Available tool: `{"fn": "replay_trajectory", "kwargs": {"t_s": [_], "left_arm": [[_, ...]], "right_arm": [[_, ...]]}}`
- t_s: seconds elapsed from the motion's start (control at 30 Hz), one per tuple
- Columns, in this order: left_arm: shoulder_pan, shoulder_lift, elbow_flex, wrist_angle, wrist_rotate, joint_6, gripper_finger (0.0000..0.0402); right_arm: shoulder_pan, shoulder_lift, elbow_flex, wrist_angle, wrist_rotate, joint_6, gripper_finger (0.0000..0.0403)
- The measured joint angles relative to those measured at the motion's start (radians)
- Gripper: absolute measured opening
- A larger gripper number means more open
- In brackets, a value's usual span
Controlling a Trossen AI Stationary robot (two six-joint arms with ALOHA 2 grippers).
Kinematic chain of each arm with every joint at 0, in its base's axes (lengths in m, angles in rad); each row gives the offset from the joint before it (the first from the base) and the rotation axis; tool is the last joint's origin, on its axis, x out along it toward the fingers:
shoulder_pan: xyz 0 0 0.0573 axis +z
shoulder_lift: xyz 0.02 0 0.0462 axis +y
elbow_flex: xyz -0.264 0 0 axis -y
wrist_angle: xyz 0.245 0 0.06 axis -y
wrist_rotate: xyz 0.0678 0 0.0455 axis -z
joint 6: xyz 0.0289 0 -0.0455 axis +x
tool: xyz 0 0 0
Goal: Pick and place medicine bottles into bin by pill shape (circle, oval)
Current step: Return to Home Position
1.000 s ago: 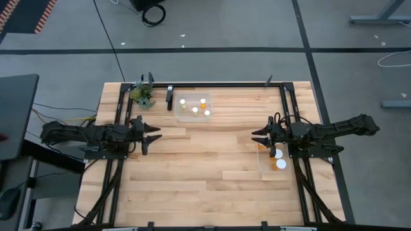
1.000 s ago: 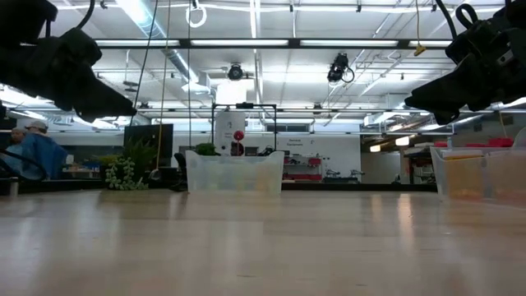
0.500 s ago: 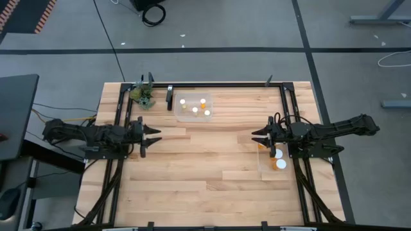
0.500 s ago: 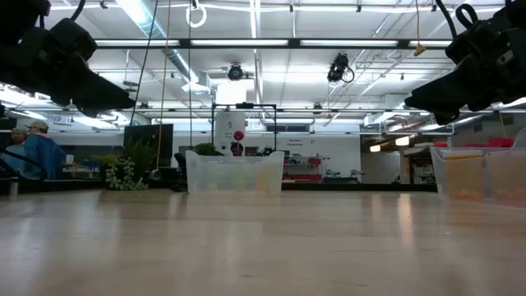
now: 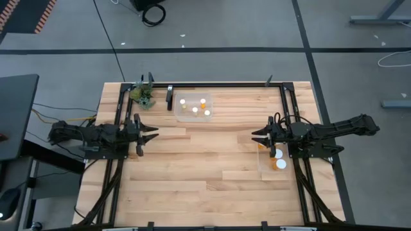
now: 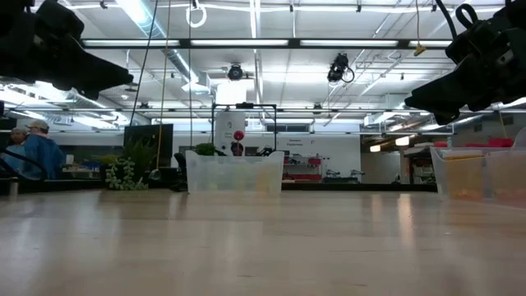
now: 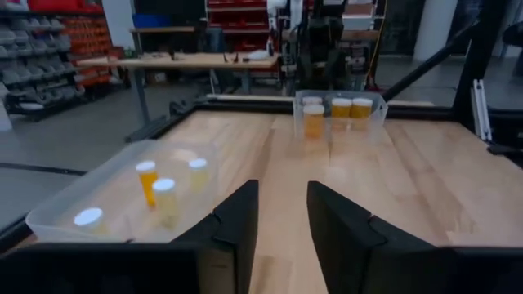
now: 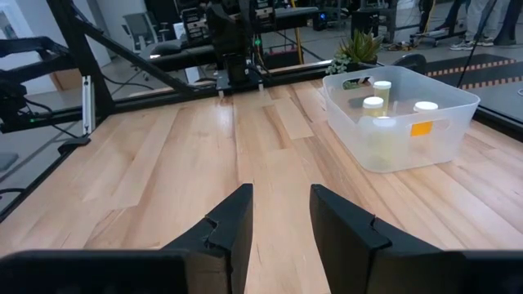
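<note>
Hovering open-handed on either side of the table, sorting apparently done.

My left gripper (image 5: 151, 136) and right gripper (image 5: 255, 137) each have their fingers spread, with nothing between them. Some medicine bottles (image 5: 195, 110) stand in the far clear bin (image 5: 177, 117). The other bottles (image 5: 280, 164) sit in the right-hand bin (image 5: 264, 173), partly beneath my right arm. I see none loose on the table (image 5: 205, 173). To park well, I'd draw each arm back level and high, the right one lifting clear of that bin's rim first.

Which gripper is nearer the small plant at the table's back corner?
Left. The left gripper hangs close by the plant; the right gripper is far across the table.
</note>
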Motion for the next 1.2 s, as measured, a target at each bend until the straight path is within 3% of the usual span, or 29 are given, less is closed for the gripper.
{"fn": "replay_trajectory", "kwargs": {"t_s": [0.37,1.2], "left_arm": [[0.000,0.004,0.001,-0.017,0.051,0.033,0.0087],[0.002,0.006,0.000,0.010,0.051,0.138,0.0093]], "right_arm": [[0.000,0.000,0.000,0.000,0.000,0.000,0.0129],[0.000,0.000,0.062,-0.008,0.000,-0.002,0.0129]]}}
